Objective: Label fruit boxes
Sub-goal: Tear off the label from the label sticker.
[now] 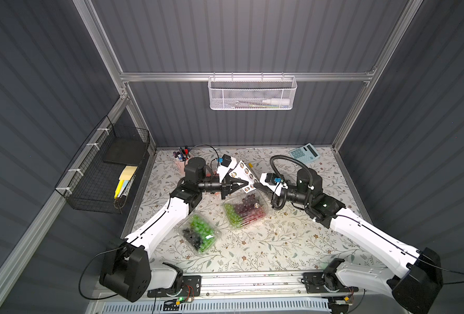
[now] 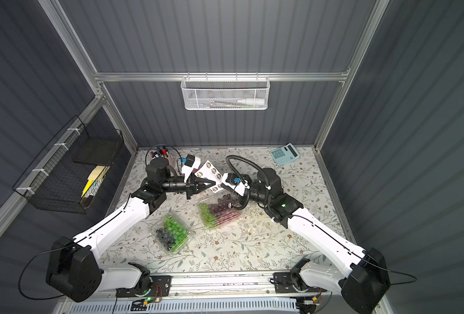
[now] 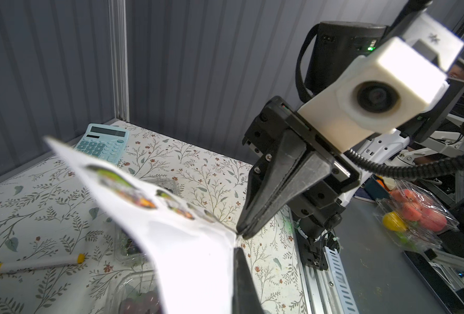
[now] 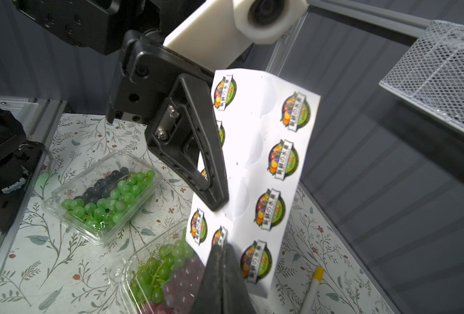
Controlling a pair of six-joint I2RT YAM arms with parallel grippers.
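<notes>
Under right gripper (image 1: 254, 186), red-green grape box (image 1: 245, 210) (sticker sheet (image 1: 240, 168) pinched above)

Dark ribbed walls (image 1: 252, 40), aluminium frame (image 1: 171, 77), floral tabletop (image 1: 279, 244), white mesh basket (image 1: 225, 95)

Both top views are looking steeply down on the worktop (image 1: 279, 244); both wrist cameras are facing the sticker sheet (image 4: 255, 130) closely.

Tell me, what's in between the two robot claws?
The white sticker sheet. The left gripper and the right gripper both pinch it, seen in both top views and the right wrist view.
</notes>
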